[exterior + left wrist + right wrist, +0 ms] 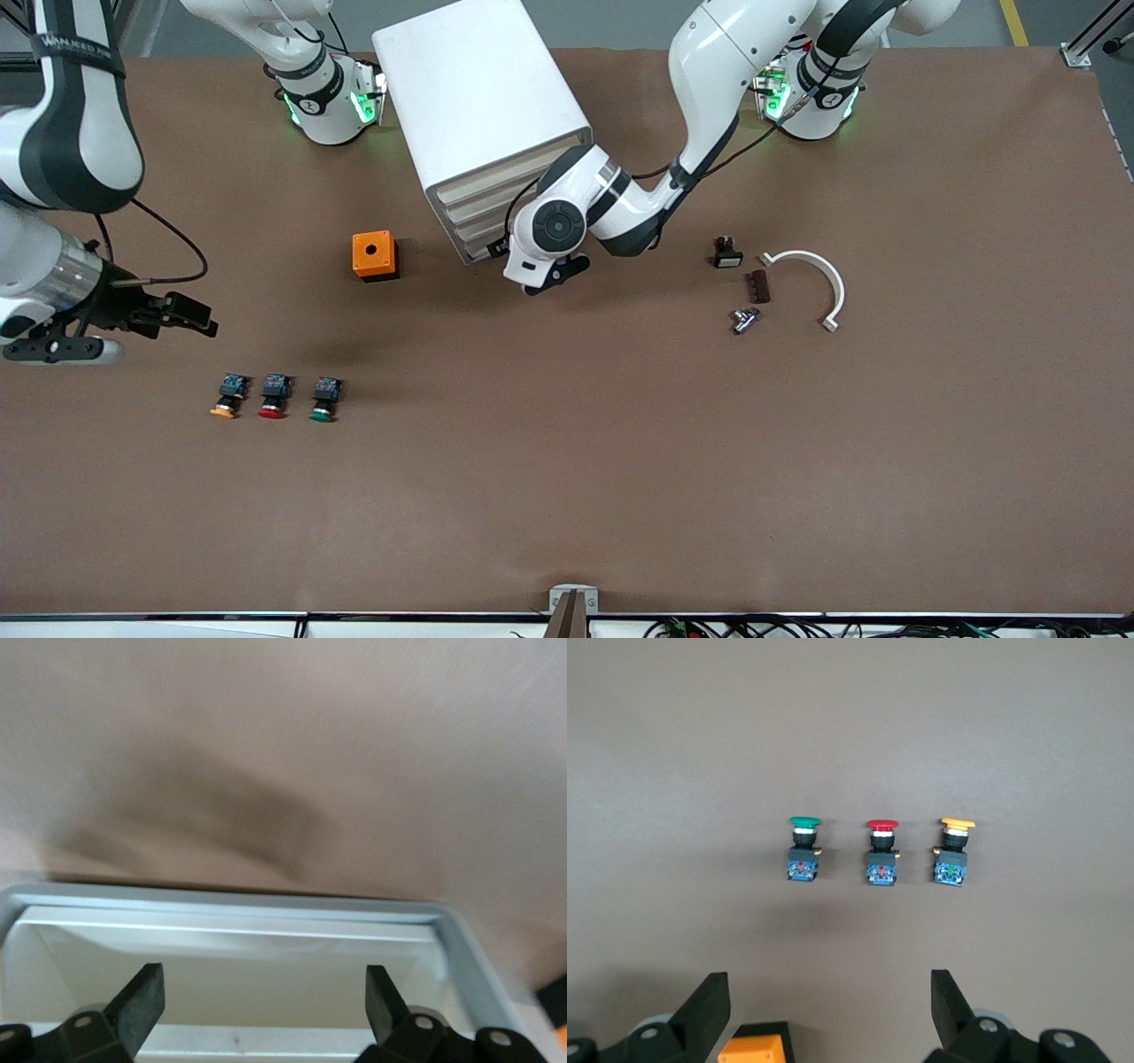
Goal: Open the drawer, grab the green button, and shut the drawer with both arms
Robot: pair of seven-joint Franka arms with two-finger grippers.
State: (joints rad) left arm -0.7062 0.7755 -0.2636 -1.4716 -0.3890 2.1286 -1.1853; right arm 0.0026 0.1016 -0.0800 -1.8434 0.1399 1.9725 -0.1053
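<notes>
Three small push buttons, caps orange-yellow (226,410), red (272,409) and green (322,412), are sitting in a close row on the brown table (567,496), leaving narrow gaps between neighbours. An orange plastic box (375,255) is standing beside the white box cabinet (483,115).

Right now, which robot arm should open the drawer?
The left. Its end effector is already at the cabinet's drawer fronts, fingers open. The right end effector hangs open over bare table near the three buttons.
</notes>
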